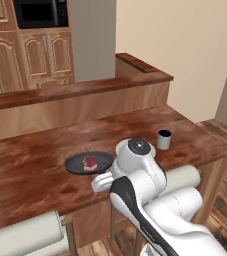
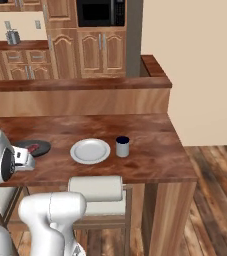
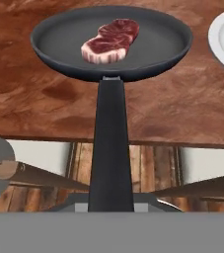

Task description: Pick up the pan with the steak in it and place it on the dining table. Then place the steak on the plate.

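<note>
Centrally, the pan (image 3: 111, 42), round, shallow and dark, sits over the near part of the reddish-brown wooden surface (image 1: 30, 165), the dining table. Its long black handle (image 3: 111, 148) reaches back past the surface's near edge toward the camera on the hand. The hand (image 3: 111, 205) is clamped on the far end of that handle; the finger tips themselves are hidden beneath it.

Inside the pan lies the steak (image 3: 111, 40), a small red slab with a pale fatty rim, resting near the middle of the pan floor.

Just beside the pan, to its right in the right base view, is the white plate (image 2: 90, 150), flat on the surface. Right of the plate stands 1 small light grey cup (image 2: 122, 146), upright, near the plate but apart from it.
</note>
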Available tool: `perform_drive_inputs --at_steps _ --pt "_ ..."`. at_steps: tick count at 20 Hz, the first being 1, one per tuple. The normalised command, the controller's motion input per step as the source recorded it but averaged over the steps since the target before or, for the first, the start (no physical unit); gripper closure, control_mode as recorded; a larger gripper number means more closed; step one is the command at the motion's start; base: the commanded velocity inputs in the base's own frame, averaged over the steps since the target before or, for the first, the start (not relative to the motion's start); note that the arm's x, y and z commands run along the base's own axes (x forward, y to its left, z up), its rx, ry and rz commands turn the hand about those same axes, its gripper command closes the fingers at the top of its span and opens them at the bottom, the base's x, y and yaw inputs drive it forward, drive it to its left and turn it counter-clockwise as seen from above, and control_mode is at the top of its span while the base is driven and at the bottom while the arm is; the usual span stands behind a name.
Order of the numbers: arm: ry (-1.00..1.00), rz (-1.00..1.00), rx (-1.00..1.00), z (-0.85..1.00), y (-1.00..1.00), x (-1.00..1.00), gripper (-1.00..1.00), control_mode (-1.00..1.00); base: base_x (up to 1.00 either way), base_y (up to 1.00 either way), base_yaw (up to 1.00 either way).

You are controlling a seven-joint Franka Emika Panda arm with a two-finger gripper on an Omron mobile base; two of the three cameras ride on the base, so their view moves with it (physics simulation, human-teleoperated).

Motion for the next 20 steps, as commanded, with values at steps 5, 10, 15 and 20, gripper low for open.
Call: perform_drive_inputs --at_steps 5,10,15,20 --pt "-0.18 0.09 0.04 -0.61 -0.14 0.26 1.0 -1.0 0.0 0.0 0.0" --pt "-0.16 0.09 0.17 -0.55 -0.31 0.29 1.0 -1.0 0.0 0.0 0.0" --pt "-0.11 0.04 0.18 -0.34 -0.47 0.23 1.0 -1.0 0.0 0.0 0.0" --pt "-0.13 -0.07 0.09 -0.27 -0.58 -0.13 1.0 -1.0 0.0 0.0 0.0"
